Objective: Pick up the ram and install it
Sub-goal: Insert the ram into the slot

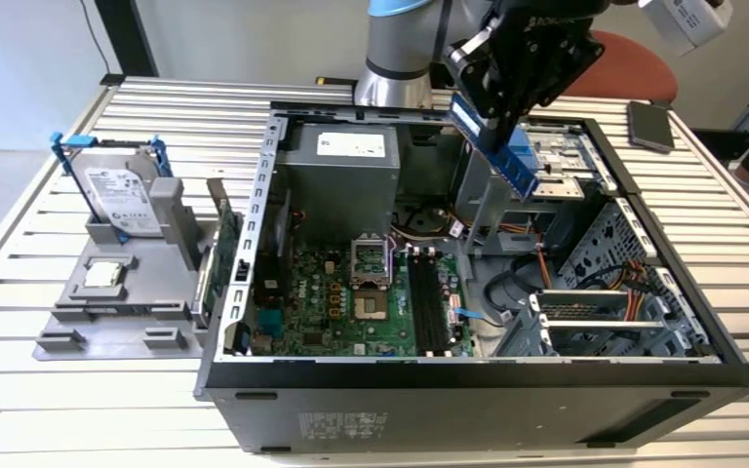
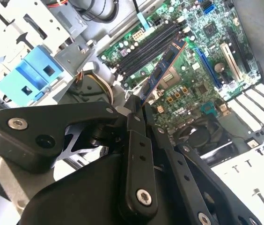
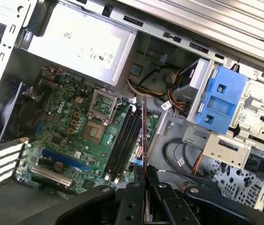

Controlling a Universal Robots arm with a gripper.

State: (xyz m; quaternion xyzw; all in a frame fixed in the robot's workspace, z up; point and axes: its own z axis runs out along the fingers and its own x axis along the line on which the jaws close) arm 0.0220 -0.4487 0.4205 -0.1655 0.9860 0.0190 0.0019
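1. The gripper (image 1: 494,97) is clamped on one ram (image 1: 482,127), its jaws narrowed onto the middle part of the stick. The rest of the ram juts out past the fingertips.
2. In the exterior view the ram hangs tilted in the air above the open computer case (image 1: 479,390), over the area between the power supply (image 1: 342,156) and the drive bay. It touches nothing but the gripper.
3. In the second wrist view the ram (image 2: 162,70) runs from the gripper (image 2: 136,110) out over the motherboard (image 2: 202,61), well apart from the memory slots (image 2: 146,49) below it.
4. In the first wrist view the ram (image 3: 144,136) shows edge-on as a thin line rising from the gripper (image 3: 146,180), roughly parallel to the memory slots (image 3: 125,140).
5. Counts inside the case:
   - one motherboard
   - one power supply
   - one light-blue drive bracket (image 3: 221,101)
   - what looks like four black memory slots, side by side
6. Counts on the slatted table (image 1: 36,390), at the exterior view's left of the case:
   - one grey tray (image 1: 114,322)
   - one hard drive (image 1: 121,195) standing in a blue frame
   - one small silver processor chip (image 1: 101,275)
   - one green expansion card (image 1: 225,253) standing on edge just beside the case wall
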